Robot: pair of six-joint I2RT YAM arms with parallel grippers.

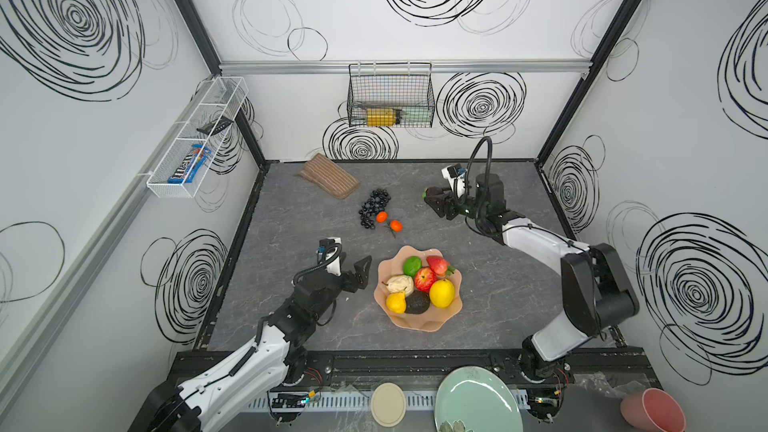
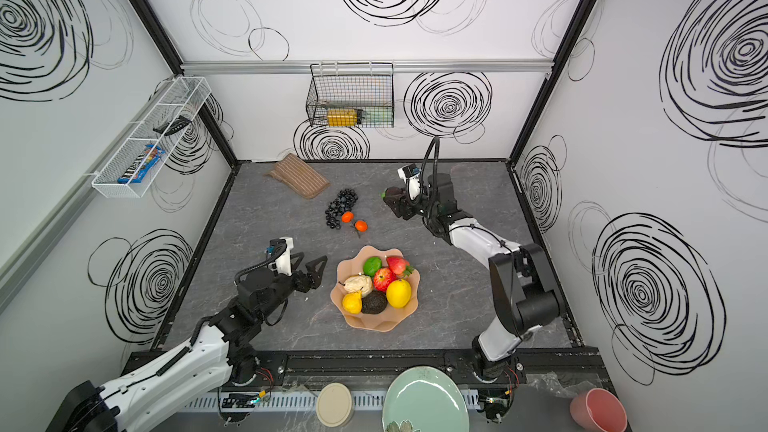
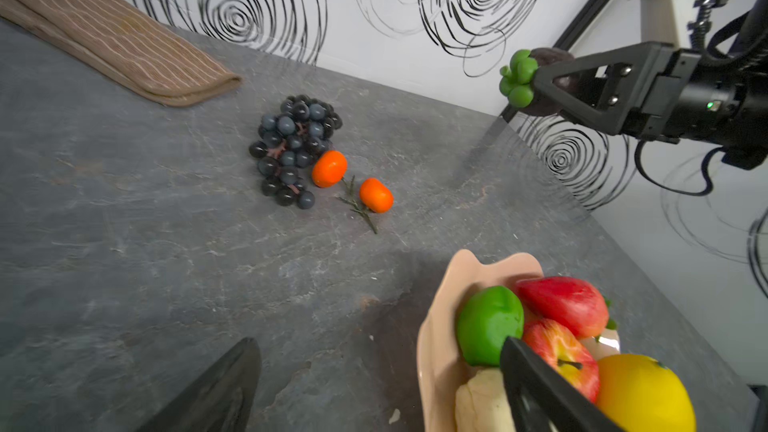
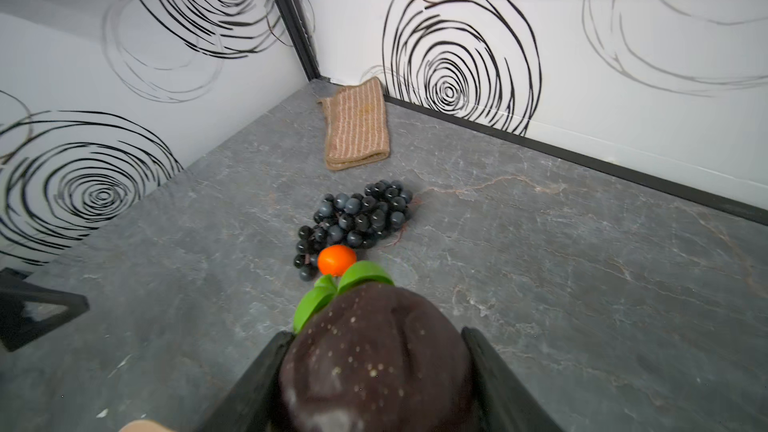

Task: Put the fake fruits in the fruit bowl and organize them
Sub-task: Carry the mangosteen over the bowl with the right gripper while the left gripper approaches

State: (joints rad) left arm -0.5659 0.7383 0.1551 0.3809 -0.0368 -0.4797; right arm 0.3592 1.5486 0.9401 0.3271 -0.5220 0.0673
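Note:
The peach fruit bowl (image 1: 415, 323) (image 2: 374, 323) holds a lime (image 1: 412, 265), strawberry, apple, lemon (image 1: 441, 293), pear, avocado and a beige fruit. On the table behind it lie a dark grape bunch (image 1: 374, 206) (image 3: 293, 147) (image 4: 357, 218) and two tangerines (image 1: 381, 216) (image 3: 376, 195). My left gripper (image 1: 358, 271) (image 2: 309, 268) (image 3: 376, 342) stands open and empty at the bowl's left rim. My right gripper (image 1: 432, 195) (image 4: 374, 334) is raised at the back right, shut on a dark brown fruit with green leaves (image 4: 374, 363) (image 3: 519, 76).
A folded brown cloth (image 1: 328, 176) lies at the back left. A black wire basket (image 1: 390, 95) hangs on the back wall and a white wire shelf (image 1: 195, 139) on the left wall. In front of the rail are a mint plate (image 1: 478, 401), a beige lid (image 1: 387, 404) and a coral cup (image 1: 652, 409).

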